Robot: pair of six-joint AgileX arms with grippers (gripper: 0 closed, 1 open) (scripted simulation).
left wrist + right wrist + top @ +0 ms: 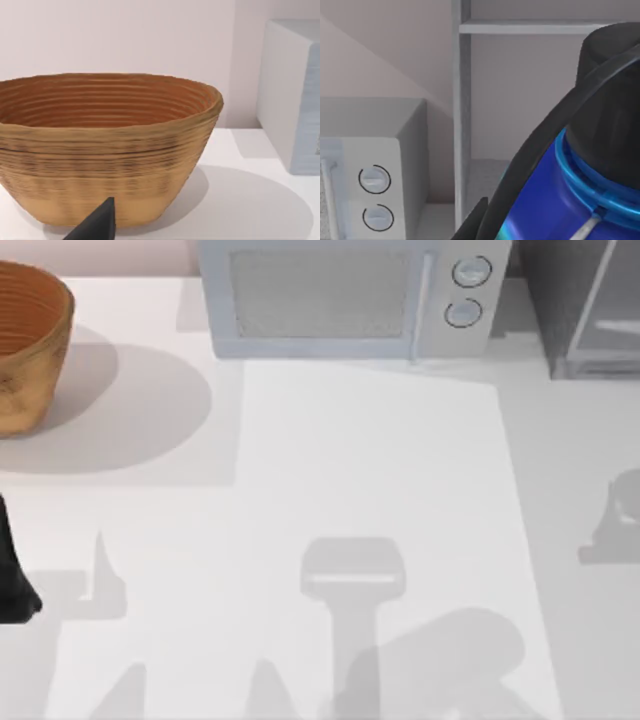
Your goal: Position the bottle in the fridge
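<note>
Carrying step: the right gripper's fingers pinch the bottle close before the open fridge, beside the microwave. Judged next: advance it onto a fridge shelf, then release. The left gripper idles by the basket, its finger state not discernible.

No writing, brand or number can be read anywhere. The microwave has two round dials with plain arc marks and no figures. The bottle bears no legible label.
</note>
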